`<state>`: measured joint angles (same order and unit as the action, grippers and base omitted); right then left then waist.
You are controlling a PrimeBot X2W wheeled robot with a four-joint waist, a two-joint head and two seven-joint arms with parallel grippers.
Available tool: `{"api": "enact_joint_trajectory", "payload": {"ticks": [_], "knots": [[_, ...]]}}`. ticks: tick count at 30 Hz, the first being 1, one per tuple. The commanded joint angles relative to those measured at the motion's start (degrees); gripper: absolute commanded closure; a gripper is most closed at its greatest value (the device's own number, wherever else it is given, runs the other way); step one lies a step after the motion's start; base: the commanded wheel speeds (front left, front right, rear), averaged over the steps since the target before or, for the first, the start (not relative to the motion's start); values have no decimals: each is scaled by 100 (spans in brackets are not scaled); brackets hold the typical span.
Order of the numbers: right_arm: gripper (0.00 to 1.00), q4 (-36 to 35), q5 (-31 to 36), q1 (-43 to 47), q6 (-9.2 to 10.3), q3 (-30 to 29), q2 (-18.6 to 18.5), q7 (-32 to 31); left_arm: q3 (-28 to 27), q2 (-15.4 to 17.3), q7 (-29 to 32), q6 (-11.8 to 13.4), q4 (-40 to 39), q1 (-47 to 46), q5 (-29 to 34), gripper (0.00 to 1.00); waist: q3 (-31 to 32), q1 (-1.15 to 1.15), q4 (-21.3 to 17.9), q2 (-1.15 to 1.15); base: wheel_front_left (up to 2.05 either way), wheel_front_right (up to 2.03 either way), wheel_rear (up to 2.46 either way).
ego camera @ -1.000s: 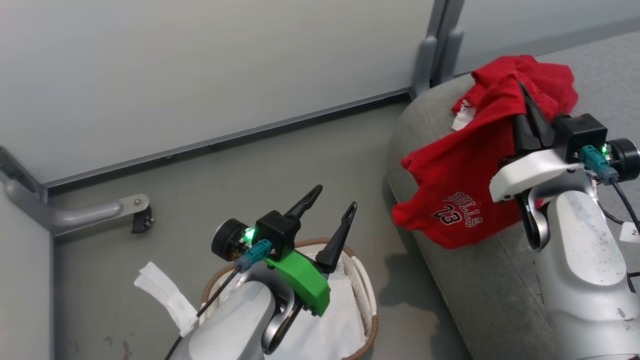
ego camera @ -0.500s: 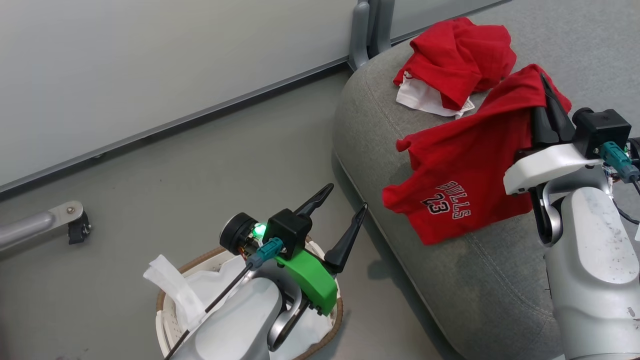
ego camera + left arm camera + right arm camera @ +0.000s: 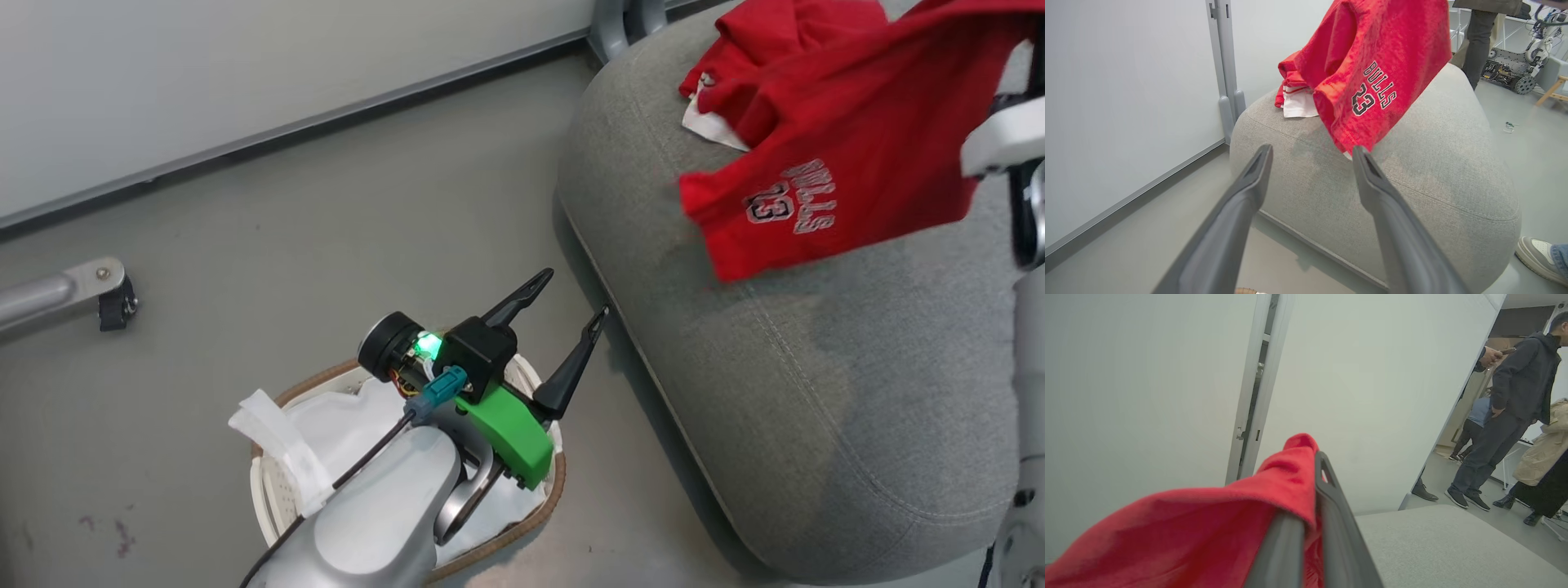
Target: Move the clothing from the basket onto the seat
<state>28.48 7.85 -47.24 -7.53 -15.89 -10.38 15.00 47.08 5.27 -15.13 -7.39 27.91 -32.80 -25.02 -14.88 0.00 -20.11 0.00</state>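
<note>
Red-white garment (image 3: 759,41) lies on seat (image 3: 816,392), 1 o'clock. Jersey (image 3: 849,155) hangs above seat, right gripper (image 3: 1310,486) clamped on it. Left gripper (image 3: 575,292) spread, empty, over basket (image 3: 522,527), 7 o'clock. Likely next: release.

The basket (image 3: 263,492) is parked on the floor (image 3: 286,245), left of the seat (image 3: 816,392), with a sheet (image 3: 355,420) tucked inside. One garment (image 3: 767,33) is dumped on the seat's far end; the jersey (image 3: 841,163) is hung over the seat, nearer in.
</note>
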Motion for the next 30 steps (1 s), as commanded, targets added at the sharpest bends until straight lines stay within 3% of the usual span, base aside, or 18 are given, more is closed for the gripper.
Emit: {"api": "enact_joint_trajectory", "payload": {"ticks": [1, 8, 14, 19, 30], "knots": [[100, 53, 69, -225, 8, -71, -102, 28, -3, 75, -2, -18, -31, -116, 31, 0, -364, 0, 284, 0, 0, 0, 0], [100, 574, 293, -1375, 8, -466, -748, 27, -25, 176, -2, -18, -172, -426, 196, 0, -1125, 0, 669, 0, 0, 0, 0], [100, 1105, 504, -1826, 8, -771, -1059, 20, -37, 208, -3, -18, -344, -716, 322, 0, -1729, 0, 942, 0, 0, 0, 0], [100, 1371, 687, -1641, 8, -1128, -1103, 18, -37, 201, -2, -18, -426, -888, 408, 0, -2035, 0, 1119, 0, 0, 0, 0], [100, 1681, 975, -1125, 8, -1502, -763, 17, -176, 217, -2, -18, -440, -772, 494, 0, -2225, 0, 1173, 0, 0, 0, 0]]}}
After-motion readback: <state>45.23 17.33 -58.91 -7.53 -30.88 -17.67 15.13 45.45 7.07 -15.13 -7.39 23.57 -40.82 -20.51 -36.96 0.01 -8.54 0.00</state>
